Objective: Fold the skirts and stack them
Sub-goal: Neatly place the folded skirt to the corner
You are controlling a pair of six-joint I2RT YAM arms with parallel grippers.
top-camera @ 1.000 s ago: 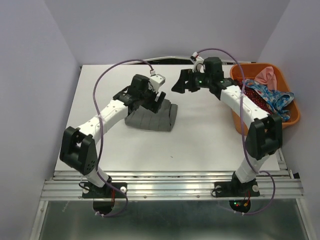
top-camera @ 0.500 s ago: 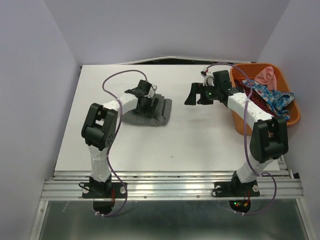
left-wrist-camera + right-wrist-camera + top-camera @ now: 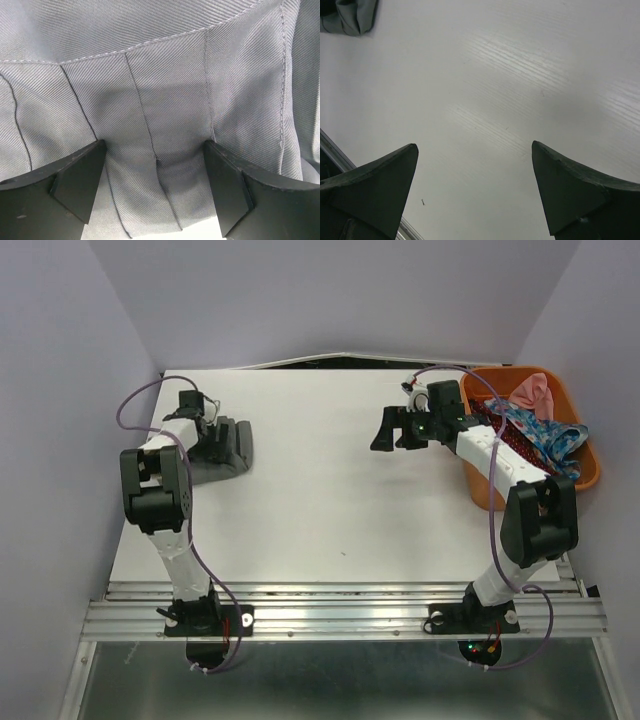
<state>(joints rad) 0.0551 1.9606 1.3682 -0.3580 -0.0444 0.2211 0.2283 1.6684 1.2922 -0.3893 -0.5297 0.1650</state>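
Grey skirt: the folded plain grey cloth skirt point(image 3: 230, 455) lies at the far left edge of the white table point(image 3: 330, 510). A second ago it was near the middle, so it has been slid aside.
Left gripper point(image 3: 210, 436): its fingers are spread wide and planted on the grey cloth, with a ridge of fabric bulging between them. They are pressing it, not pinching it.
Right gripper point(image 3: 388, 430): its fingers are released and wide apart over bare tabletop, holding nothing. It has come down and toward the front right, and is now still.
Orange plastic basket point(image 3: 592, 462): holds the bright blue flower-print skirt point(image 3: 545, 435), the dark red dotted skirt point(image 3: 510, 442) and a pink cloth point(image 3: 530, 392).
Meaning: the first skirt looks folded and parked as the base of the stack. The middle of the table is free for the next skirt, which is probably the right arm's to fetch.
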